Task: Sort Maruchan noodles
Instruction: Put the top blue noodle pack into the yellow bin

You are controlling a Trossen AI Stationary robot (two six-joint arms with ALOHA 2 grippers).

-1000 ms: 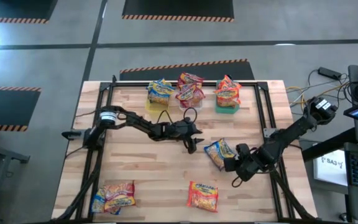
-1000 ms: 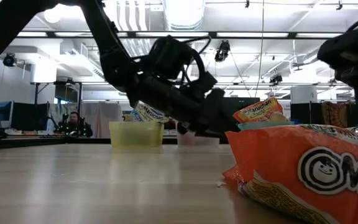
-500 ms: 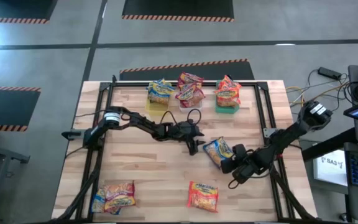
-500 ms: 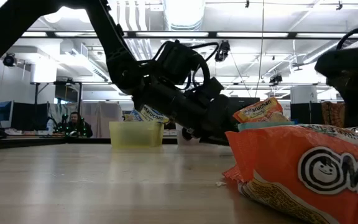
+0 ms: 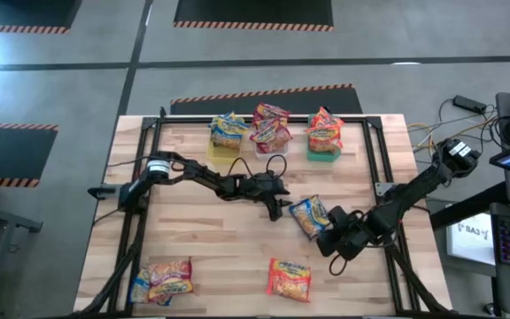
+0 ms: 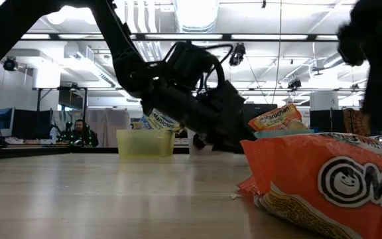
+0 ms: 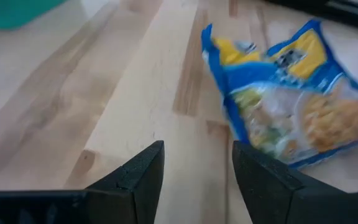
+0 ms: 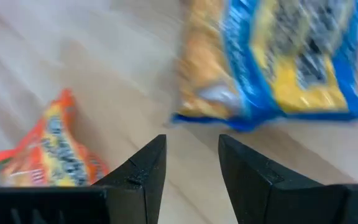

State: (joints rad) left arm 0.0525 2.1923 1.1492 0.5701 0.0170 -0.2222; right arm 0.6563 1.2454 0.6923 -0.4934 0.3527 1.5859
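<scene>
A blue-and-yellow noodle packet lies flat on the wooden table between my two grippers. My left gripper stands open just to its left, low over the wood, with only bare table between the fingers; the packet lies ahead of them. My right gripper is open at the packet's near right, tipped downward; its wrist view shows the same packet and an orange packet left of the fingers. That orange packet lies near the front edge.
At the far edge stand a yellow bin, a clear bin and a green bin, each holding packets. A pile of packets lies at the near left corner. A black frame runs around the table.
My right gripper has rolled about its own pointing line and risen a little beside the blue-and-yellow packet, staying open. The packets lie as they did.
</scene>
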